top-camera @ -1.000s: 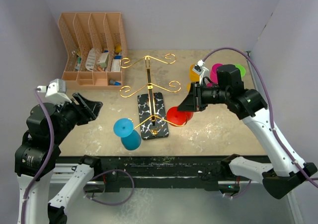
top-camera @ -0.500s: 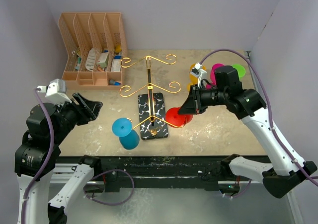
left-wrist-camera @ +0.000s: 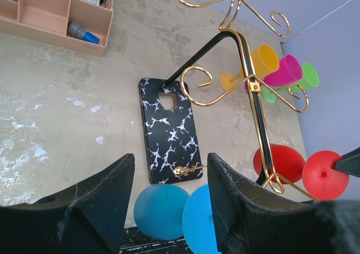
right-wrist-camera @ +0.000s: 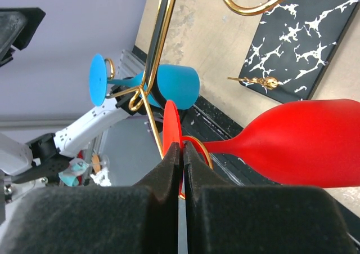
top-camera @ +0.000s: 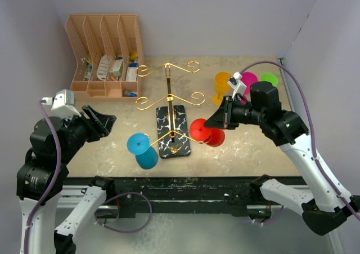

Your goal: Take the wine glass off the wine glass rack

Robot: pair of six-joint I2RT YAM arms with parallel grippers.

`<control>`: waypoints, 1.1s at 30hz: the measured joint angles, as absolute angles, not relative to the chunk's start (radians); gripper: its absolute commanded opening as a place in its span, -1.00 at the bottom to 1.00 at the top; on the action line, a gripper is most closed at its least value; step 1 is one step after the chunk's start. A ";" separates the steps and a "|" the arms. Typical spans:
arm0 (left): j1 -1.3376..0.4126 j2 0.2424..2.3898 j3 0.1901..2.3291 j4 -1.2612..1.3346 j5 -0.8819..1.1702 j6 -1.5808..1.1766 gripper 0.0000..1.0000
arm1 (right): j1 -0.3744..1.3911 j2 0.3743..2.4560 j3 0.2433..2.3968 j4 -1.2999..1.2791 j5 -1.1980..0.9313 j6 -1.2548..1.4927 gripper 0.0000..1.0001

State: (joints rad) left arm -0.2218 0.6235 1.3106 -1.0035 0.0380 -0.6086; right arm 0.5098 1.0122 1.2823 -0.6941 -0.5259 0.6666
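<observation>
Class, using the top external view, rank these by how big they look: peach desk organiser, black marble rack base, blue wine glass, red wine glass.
1. peach desk organiser
2. black marble rack base
3. blue wine glass and red wine glass: about alike, so unranked.

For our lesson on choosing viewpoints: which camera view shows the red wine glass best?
Right wrist: the red wine glass appears large, showing bowl, stem and foot, the foot pinched by the right gripper. Top external shows it small, partly behind that gripper; left wrist shows it at the lower right.

Rack wire (right-wrist-camera: 159, 40) round stem of red glass (right-wrist-camera: 304, 141)
</observation>
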 measured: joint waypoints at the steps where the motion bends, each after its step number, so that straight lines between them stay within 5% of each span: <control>1: -0.222 0.624 1.311 -1.003 0.038 -0.609 0.16 | 0.510 1.006 1.271 -0.685 -0.518 0.686 -1.00; 33: -0.222 0.624 1.311 -1.003 0.049 -0.618 0.16 | 0.510 0.828 1.172 -0.617 -0.441 0.841 -1.00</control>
